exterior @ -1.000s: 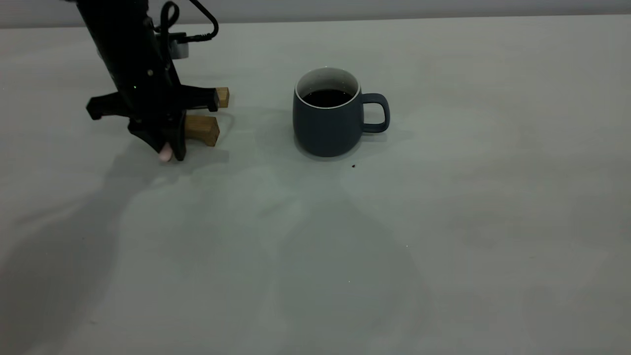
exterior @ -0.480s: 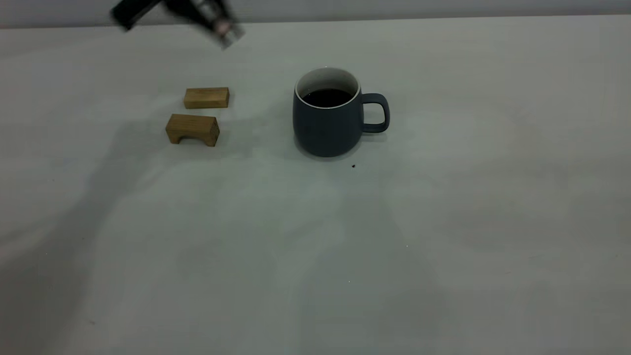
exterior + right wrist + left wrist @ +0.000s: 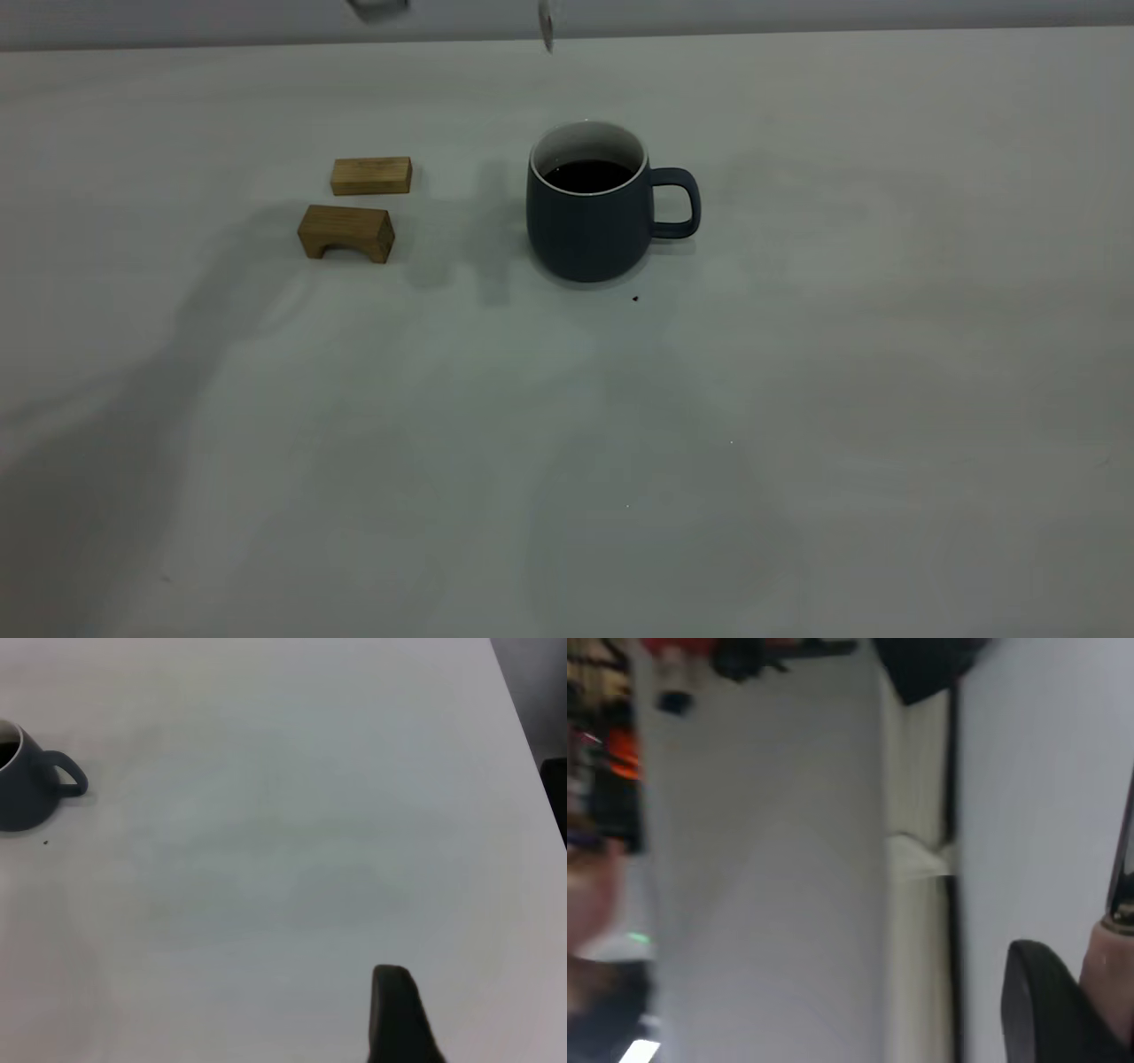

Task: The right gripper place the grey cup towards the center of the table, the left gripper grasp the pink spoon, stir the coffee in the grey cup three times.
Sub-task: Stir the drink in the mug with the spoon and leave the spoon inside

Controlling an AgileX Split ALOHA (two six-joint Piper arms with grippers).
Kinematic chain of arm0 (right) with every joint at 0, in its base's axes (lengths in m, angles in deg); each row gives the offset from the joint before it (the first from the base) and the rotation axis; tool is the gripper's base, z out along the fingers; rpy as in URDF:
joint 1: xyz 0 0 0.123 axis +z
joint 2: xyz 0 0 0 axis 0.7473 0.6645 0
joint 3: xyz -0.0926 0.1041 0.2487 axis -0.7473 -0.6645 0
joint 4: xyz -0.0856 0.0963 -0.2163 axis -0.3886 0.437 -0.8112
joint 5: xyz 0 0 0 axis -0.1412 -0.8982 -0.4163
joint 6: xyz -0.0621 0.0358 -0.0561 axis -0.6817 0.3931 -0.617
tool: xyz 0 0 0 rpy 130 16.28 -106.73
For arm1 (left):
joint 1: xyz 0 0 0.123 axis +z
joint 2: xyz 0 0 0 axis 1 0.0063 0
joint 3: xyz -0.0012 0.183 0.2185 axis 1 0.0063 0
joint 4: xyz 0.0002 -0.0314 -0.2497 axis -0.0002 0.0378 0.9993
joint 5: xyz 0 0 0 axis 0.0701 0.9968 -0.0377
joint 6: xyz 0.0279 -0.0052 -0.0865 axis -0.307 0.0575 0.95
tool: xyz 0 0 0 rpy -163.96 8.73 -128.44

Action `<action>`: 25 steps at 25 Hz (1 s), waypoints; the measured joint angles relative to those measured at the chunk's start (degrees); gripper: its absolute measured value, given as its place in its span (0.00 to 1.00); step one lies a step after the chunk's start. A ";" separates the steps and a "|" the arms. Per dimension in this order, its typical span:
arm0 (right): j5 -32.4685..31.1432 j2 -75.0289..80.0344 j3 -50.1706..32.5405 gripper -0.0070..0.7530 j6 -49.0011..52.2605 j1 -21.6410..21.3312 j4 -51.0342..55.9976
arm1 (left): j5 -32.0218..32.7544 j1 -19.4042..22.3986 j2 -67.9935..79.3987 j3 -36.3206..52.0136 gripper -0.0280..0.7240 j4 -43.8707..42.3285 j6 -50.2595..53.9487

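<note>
Got the grey cup [image 3: 589,213] standing upright around the middle of the table [image 3: 797,399], a bit toward the far side, handle pointing right. Filled partway with dark coffee [image 3: 586,175], with white inner wall showing above it. Also spotted a tiny dark speck [image 3: 635,299] on the table just in front of the cup. Over to the left of the cup, well apart from it, found two wooden blocks: a flat one [image 3: 371,175] farther back and an arched one [image 3: 346,232] just in front of it, close together but not touching. Can barely see the left gripper [image 3: 1085,1001] from the outside camera (just a grey scrap of that arm at the far edge). Up there too, a sliver of the pink spoon [image 3: 547,27], hanging in the air above and behind the cup, not touching it. From the left wrist camera, looks clamped on the spoon: pale pink handle pressed against a black finger [image 3: 1045,1010], with the thin metal neck sticking out past it. As for the right gripper [image 3: 399,1019], parked out on the right side of the table, well away from the cup and holding nothing visible. Honestly can't tell whether that one is open or closed.
</note>
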 joint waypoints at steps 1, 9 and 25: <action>0.00 0.00 0.00 0.66 0.00 0.00 0.00 | -1.52 -0.53 0.73 0.00 0.20 1.85 0.75; 0.00 0.00 0.00 0.66 0.00 0.00 -0.05 | -6.16 -2.02 6.91 0.00 0.20 9.34 1.58; 0.00 0.00 0.00 0.66 0.00 0.00 -0.05 | -4.99 -3.08 15.34 -0.07 0.20 8.45 1.41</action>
